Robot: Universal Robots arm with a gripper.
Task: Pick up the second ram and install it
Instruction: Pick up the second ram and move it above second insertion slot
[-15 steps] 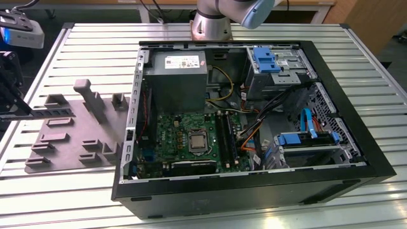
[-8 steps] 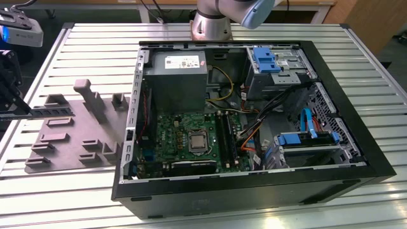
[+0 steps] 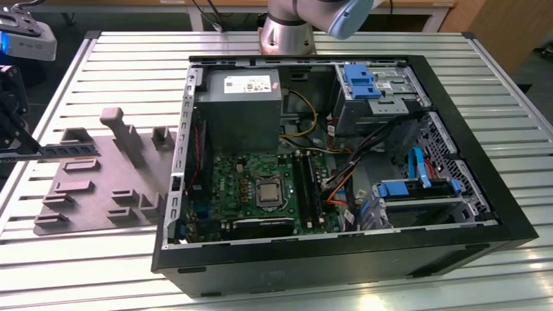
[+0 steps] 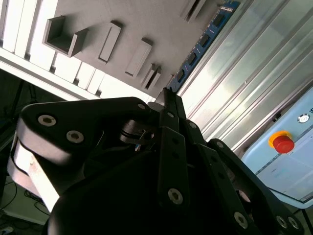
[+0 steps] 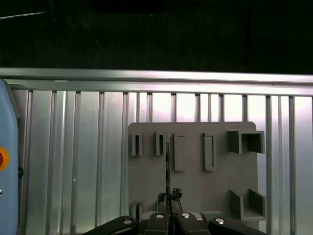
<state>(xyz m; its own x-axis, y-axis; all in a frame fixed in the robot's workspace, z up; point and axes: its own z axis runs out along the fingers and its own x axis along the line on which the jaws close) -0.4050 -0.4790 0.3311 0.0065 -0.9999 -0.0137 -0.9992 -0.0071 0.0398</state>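
Currently held: ram [image 4: 200, 45], pinched at one end in the gripper [image 4: 165, 98].
Gripper state: fingers pressed together on the ram's end, black linkage arms converging there in the second wrist view.
Ram position: over the grey plate [image 3: 95, 188] at the exterior view's left, well apart from the computer case [image 3: 346, 265]. Contact with the plate: cannot tell.
Ram appearance: blue-green board with a row of black chips; seen edge-on as a thin line in the first wrist view.
Memory slots [image 3: 304, 184]: long and black, on the green motherboard [image 3: 233, 181] inside the open case.
Support: slatted metal table [image 3: 112, 58] under plate and case.
Labels: white sticker [image 3: 248, 83] on the grey power supply [image 3: 237, 123]; wording not legible.
Controls: red button [image 4: 282, 143] with yellow collar on a pale blue box [image 4: 288, 171]; no readable marking.
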